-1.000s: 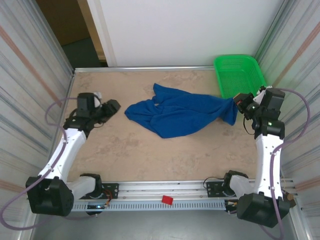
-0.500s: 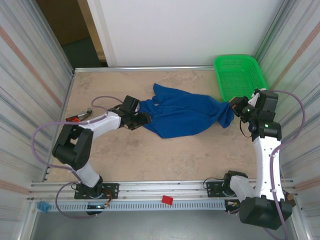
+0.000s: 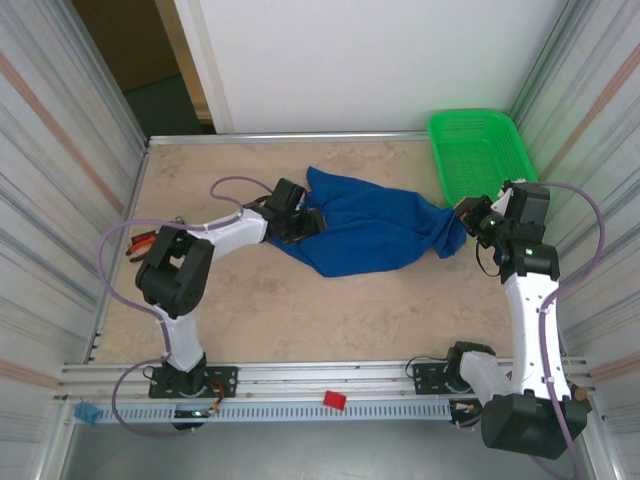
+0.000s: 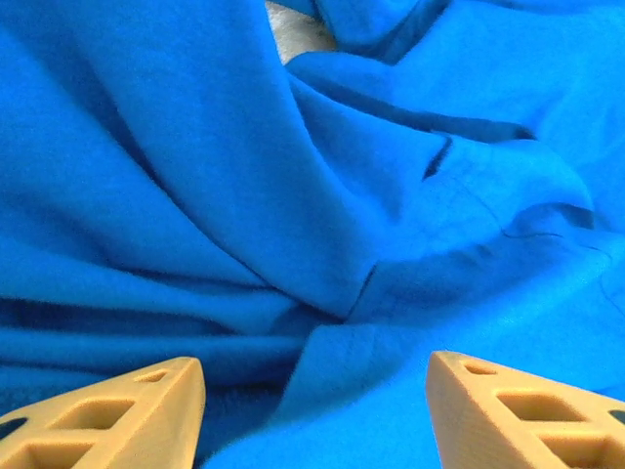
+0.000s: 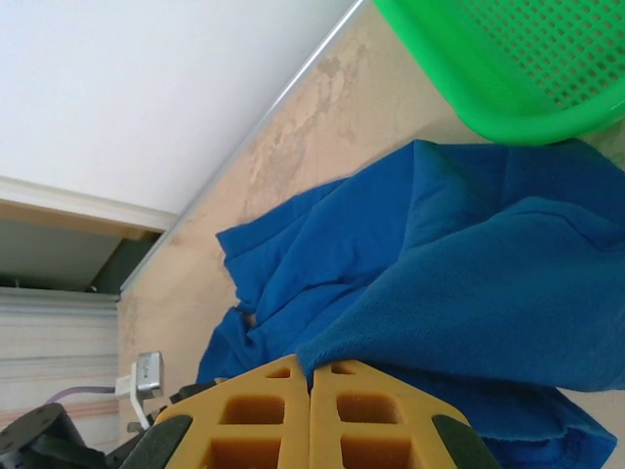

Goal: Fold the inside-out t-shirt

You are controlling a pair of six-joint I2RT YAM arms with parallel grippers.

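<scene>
Inside-out t-shirt point(image 3: 370, 232), royal blue, crumpled in a long heap on the far half of the worktop point(image 3: 330, 310), stretched from just left of centre toward 3 o'clock. No lettering visible on the upturned cloth. Widest at the middle, narrowing to a drawn-out tail at the 3 o'clock end, with a small lobe poking toward 12 o'clock near the left end.

Left hand point(image 3: 300, 222) at the 9 o'clock end of the heap, over the cloth, jaws standing apart, no cloth visibly gripped. In the left wrist view, two yellow fingers point(image 4: 107, 415) spread wide along the bottom edge, folds and creases of blue cloth between and beyond them, a sliver of bare worktop at 12 o'clock.

Right hand point(image 3: 466, 215) at the 3 o'clock end, closed tight on the tail of the inside-out t-shirt. In the right wrist view, yellow fingers point(image 5: 254, 420) pressed together, a fold of blue cloth pinched at their tips.

Green mesh basket point(image 3: 480, 150) in the far corner at 1 o'clock, just beside the pinched tail; touching or not, hard to tell.
</scene>
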